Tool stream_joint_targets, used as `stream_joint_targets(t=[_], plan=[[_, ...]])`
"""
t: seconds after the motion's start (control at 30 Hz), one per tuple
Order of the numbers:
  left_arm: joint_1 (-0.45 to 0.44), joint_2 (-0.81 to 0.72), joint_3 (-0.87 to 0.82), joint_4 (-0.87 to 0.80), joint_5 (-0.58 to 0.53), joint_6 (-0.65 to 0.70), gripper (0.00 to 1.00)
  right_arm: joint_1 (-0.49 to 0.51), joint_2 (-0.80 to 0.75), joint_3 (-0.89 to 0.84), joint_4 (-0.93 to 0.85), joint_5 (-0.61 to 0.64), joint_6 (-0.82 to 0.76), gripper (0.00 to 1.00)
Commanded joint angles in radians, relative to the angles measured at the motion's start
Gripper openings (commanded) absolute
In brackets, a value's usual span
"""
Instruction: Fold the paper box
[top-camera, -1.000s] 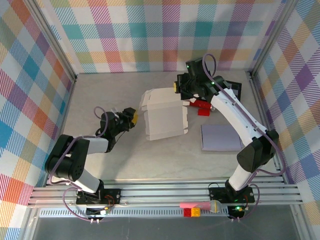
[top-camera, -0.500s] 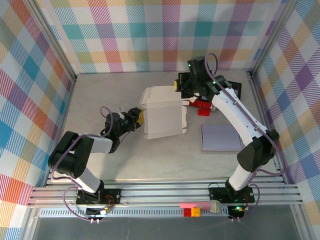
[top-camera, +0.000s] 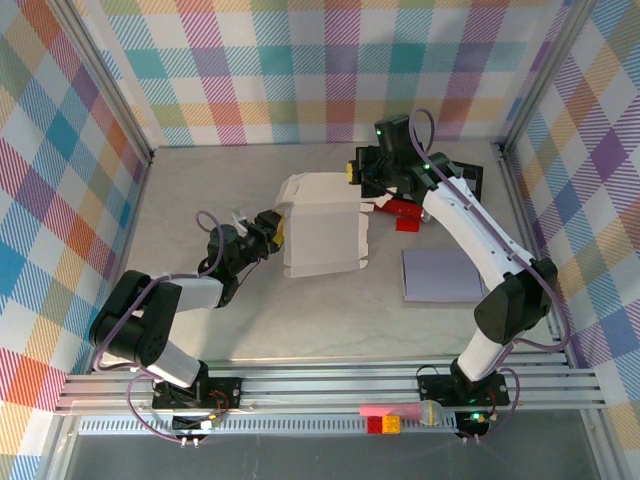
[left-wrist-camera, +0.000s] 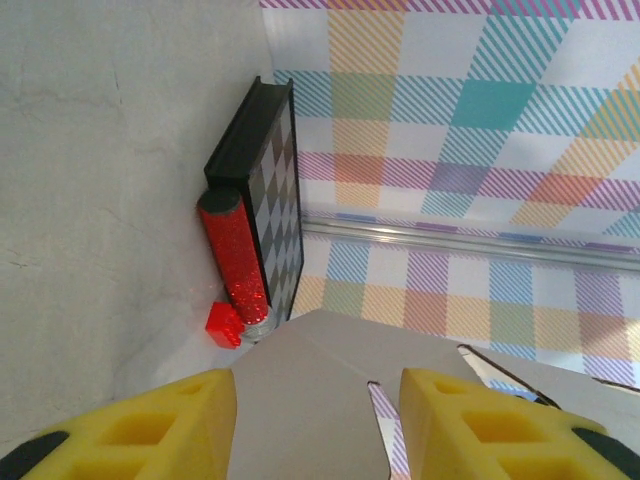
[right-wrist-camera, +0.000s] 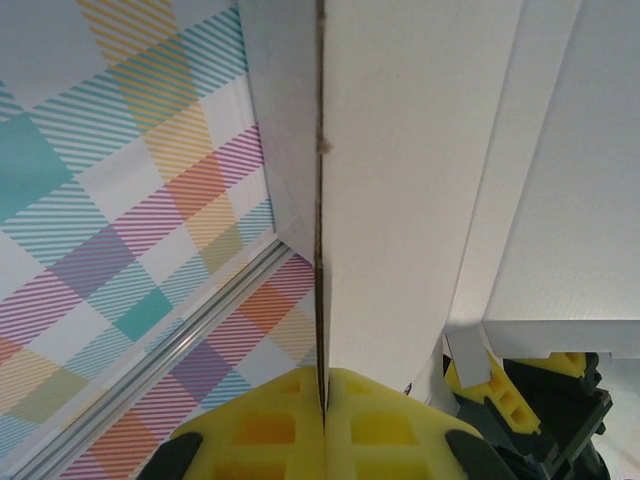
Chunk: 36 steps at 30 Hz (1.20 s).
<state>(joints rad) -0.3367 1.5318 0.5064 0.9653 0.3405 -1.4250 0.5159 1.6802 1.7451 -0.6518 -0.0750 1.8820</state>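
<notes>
Paper box (top-camera: 322, 228) mid-table: white shell, part-erected, loose flaps at its far-left end. L gripper (top-camera: 272, 228) sits just beside the box's left wall, jaws partway apart. On the wrist cam a flap (left-wrist-camera: 310, 400) lies btwn the yellow fingers (left-wrist-camera: 150, 430), not pinched. R gripper (top-camera: 360, 182) is at the far-right corner, clamped on a thin panel edge (right-wrist-camera: 322, 250). Right of the box: red glitter tube (left-wrist-camera: 235, 255), checkered case (left-wrist-camera: 275, 190), lilac pad (top-camera: 440, 275).

Step, prob.: R anchors, L lines up on the left flap. Next: L must nip or push the flap inward along its crease w/o sliding the shell.
</notes>
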Motion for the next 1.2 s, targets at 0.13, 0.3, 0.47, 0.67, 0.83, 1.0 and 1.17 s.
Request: stream_joint_targets(t=[0.13,0.3,0.47,0.67,0.83,1.0,1.17], plan=[[-0.018,-0.08,0.062,-0.168,0.038,0.142,0.46,-0.005,-0.027,-0.027,0.03,-0.03,0.02,0.0],[-0.033,-0.143,0.083,-0.348,0.027,0.251,0.47,-0.004,-0.022,-0.038,0.044,-0.043,0.016,0.0],[-0.033,-0.298,0.091,-0.748,-0.046,0.42,0.52,0.002,-0.022,-0.086,0.097,-0.023,-0.05,0.0],[-0.032,-0.482,0.021,-1.148,-0.106,0.561,0.54,0.044,0.015,-0.163,0.234,0.0,-0.145,0.0],[-0.021,-0.675,-0.002,-1.356,-0.194,0.625,0.55,0.089,0.055,-0.227,0.38,-0.002,-0.199,0.0],[0.066,-0.727,0.025,-1.442,-0.192,0.693,0.52,0.122,0.098,-0.309,0.553,-0.047,-0.232,0.0],[0.16,-0.687,0.05,-1.428,-0.141,0.776,0.47,0.137,0.142,-0.364,0.662,-0.095,-0.3,0.0]])
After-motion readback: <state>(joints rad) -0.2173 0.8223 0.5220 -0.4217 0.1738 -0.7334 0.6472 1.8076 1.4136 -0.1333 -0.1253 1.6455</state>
